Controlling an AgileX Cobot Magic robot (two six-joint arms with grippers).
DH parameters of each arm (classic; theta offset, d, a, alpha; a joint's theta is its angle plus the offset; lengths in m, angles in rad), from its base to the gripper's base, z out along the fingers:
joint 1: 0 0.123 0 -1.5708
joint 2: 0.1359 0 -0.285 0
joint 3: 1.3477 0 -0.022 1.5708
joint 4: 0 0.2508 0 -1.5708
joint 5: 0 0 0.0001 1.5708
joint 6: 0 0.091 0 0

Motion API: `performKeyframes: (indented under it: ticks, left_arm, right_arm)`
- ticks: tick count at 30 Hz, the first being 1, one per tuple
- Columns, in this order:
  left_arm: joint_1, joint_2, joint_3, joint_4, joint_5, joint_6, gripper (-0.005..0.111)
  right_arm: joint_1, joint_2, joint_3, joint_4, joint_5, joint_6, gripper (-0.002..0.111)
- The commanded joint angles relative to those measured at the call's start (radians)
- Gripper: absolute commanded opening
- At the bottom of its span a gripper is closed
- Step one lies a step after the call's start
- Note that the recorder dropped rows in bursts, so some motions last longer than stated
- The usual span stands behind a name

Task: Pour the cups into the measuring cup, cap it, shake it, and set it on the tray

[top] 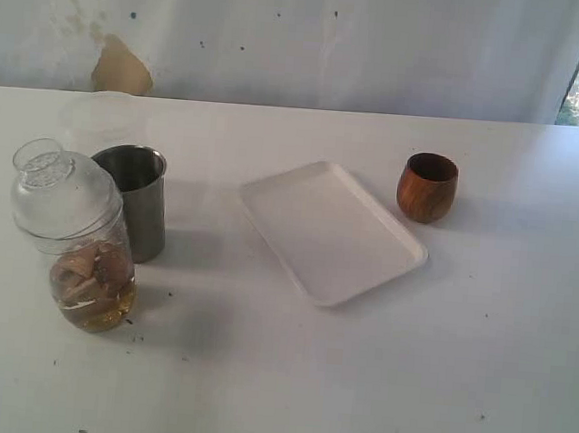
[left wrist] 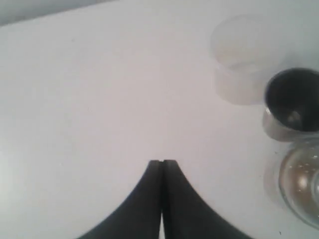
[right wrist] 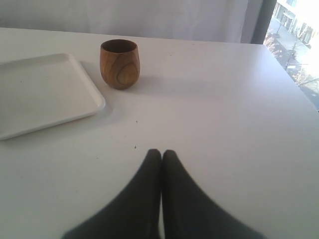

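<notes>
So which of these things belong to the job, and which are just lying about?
Job: steel tumbler, wooden cup, measuring cup, tray.
Lying about: frosted white tub.

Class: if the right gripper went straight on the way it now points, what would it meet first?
Probably nothing: the right gripper, fingers shut, points along bare table. The wooden cup stands just off that line, toward the tray, though depth is unclear.
</notes>
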Motion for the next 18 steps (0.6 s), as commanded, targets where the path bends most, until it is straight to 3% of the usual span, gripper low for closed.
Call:
performKeyframes:
  ticks: [1,3,5,12,18]
  left_arm:
    - [-0.002,0.092,-0.073,-0.219,0.093,0.069,0.0]
    - [-0.024,0.112,-0.075,-0.418,0.093,0.171,0.0]
    - [-0.06,0.128,-0.075,-0.458,0.093,0.181,0.0]
    - [-0.235,0.169,-0.04,-0.257,0.093,0.076,0.0]
    - [-0.253,0.21,-0.033,-0.202,0.093,0.018,0.0]
  right_arm:
    - [-0.008,-0.005,0.007,-0.009,-0.001,0.006,0.0]
    - [-0.008,-0.005,0.007,-0.009,-0.001,0.006,0.0]
    - [-0.008,-0.005,0.007,-0.009,-0.001,0.006,0.0]
    - [-0.008,-0.005,0.007,-0.009,-0.001,0.006,0.0]
    - [-0.008,-0.005,0.007,-0.009,-0.001,0.006,0.0]
